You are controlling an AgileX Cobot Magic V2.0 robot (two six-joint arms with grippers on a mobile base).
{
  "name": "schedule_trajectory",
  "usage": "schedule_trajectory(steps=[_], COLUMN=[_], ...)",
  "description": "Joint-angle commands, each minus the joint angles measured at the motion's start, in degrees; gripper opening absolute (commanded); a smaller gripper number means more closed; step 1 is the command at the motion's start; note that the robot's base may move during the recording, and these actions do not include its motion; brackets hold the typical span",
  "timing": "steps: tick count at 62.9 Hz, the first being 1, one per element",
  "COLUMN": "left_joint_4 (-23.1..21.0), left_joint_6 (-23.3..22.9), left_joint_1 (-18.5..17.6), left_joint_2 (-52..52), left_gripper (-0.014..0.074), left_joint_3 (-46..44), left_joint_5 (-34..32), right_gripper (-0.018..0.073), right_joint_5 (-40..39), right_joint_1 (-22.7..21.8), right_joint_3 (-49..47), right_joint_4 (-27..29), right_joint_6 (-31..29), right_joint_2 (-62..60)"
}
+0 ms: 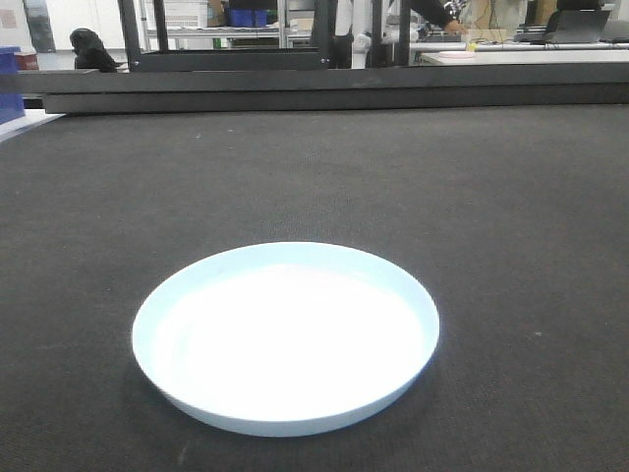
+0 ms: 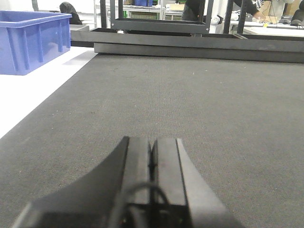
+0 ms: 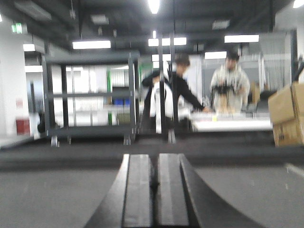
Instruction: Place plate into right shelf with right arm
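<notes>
Off to my left one blue bin (image 2: pixel 33 40) stands on the white surface beside the dark mat (image 2: pixel 213 104), and my left pincer (image 2: pixel 153 142) hangs low over that mat with its two fingers pressed together on nothing. It is none of this job's business, and I judge it safest kept where it is. In the middle, seen from the front camera, the plate (image 1: pixel 285 339) lies flat and upright on the mat, near me, with neither arm touching it. My right pincer (image 3: pixel 154 159) is likewise closed on nothing, and its blurred view looks out over the room rather than down at the plate. The trouble I foresee: the plate is glossy, shallow and low-rimmed, so a pinch on its edge may slip or tip it, and shut fingers coming down would only shove it across the mat. I also cannot pick out the right shelf with any certainty, so aiming blind risks striking a beam. By count: one plate, one blue bin, two pincers, two people (image 3: pixel 173 95) in the background, and at far right cardboard boxes (image 3: pixel 287 114) too blurred to number.
</notes>
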Motion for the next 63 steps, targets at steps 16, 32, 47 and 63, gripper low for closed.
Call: schedule_trajectory(steps=[16,32,47,63], left_joint_4=[-0.5,-0.5,-0.5,-0.5], left_joint_6=[-0.4,-0.4,-0.4,-0.4], left_joint_1=[-0.1,-0.1,-0.1,-0.1], left_joint_2=[-0.6,-0.6,-0.6,-0.6], left_gripper=[-0.0128,-0.0128,-0.0128,-0.0128], left_joint_3=[0.6,0.6,0.6,0.6], left_joint_5=[-5.2,-5.2,-5.2,-5.2], right_gripper=[0.0051,0.0051,0.0051,0.0051], right_joint_5=[17.5,33.4,47.5,57.8], right_joint_1=[-0.2,-0.2,-0.1,4.5], right_joint_3=[-14.0,-20.8,-28.5,-33.5], right_joint_4=[0.2,1.9,2.0,1.9], right_joint_6=[-0.6,-0.6,-0.3,3.1], right_joint_2=[18.9,34.4,47.6,58.5])
